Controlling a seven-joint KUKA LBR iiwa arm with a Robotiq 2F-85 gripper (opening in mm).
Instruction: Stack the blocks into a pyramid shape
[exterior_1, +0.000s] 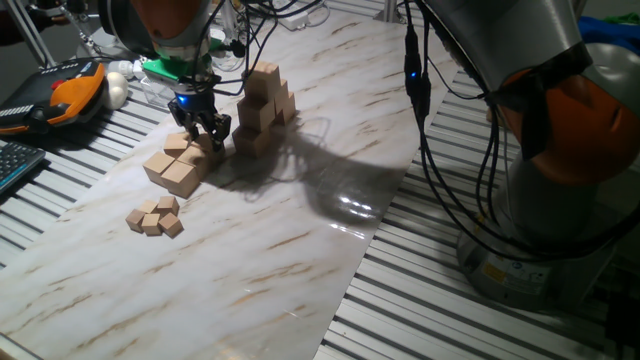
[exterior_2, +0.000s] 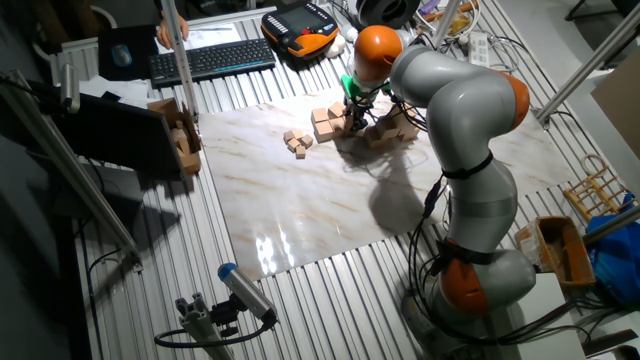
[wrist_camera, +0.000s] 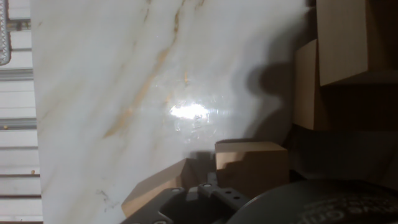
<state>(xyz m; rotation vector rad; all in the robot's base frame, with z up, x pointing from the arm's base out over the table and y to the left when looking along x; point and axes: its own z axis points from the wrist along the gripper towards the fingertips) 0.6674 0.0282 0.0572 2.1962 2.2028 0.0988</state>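
Observation:
A stack of pale wooden blocks (exterior_1: 262, 100) stands on the marble board (exterior_1: 250, 270), several high; it also shows in the other fixed view (exterior_2: 390, 128) and at the right edge of the hand view (wrist_camera: 339, 37). A loose cluster of blocks (exterior_1: 175, 170) lies left of it, also seen in the other fixed view (exterior_2: 325, 122). My gripper (exterior_1: 205, 135) is low over the cluster's near edge, between cluster and stack, fingers about a block's width apart. In the hand view one block (wrist_camera: 252, 165) lies just ahead of the hand and another (wrist_camera: 155, 186) beside it. A block is gripped.
Several much smaller cubes (exterior_1: 155, 218) lie in front of the cluster. A black cable (exterior_1: 415, 90) hangs over the board's right side. An orange pendant (exterior_1: 65, 90) and a keyboard (exterior_2: 210, 60) sit off the board. The arm's base (exterior_1: 560, 200) stands at the right.

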